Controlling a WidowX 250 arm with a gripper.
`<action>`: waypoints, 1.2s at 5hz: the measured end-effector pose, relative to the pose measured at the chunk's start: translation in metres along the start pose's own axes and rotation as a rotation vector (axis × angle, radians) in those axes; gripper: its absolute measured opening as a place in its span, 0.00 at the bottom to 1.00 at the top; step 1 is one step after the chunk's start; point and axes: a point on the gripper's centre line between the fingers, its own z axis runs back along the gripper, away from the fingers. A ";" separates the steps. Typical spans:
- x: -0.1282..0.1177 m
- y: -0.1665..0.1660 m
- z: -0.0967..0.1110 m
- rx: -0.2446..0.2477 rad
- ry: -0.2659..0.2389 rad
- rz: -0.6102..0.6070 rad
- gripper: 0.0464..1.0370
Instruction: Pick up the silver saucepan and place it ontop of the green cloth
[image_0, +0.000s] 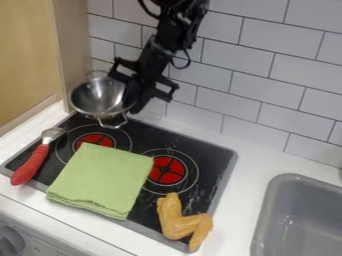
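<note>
Black stovetop underlies the green cloth; behind the cloth, slightly right of its middle, the claw is closed on the silver saucepan's rim. Best keep that grip firm, centre the pan over the cloth, then lower gently.

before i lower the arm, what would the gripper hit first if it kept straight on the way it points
Likely the black stovetop, near the left red burner; the gripper points down with the silver saucepan in its grip, though its height is hard to judge.
</note>
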 end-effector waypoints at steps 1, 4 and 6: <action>-0.017 0.005 0.010 -0.036 0.019 0.052 0.02; -0.079 -0.001 -0.015 -0.015 0.132 0.118 0.02; -0.102 -0.009 -0.028 0.010 0.143 0.103 0.02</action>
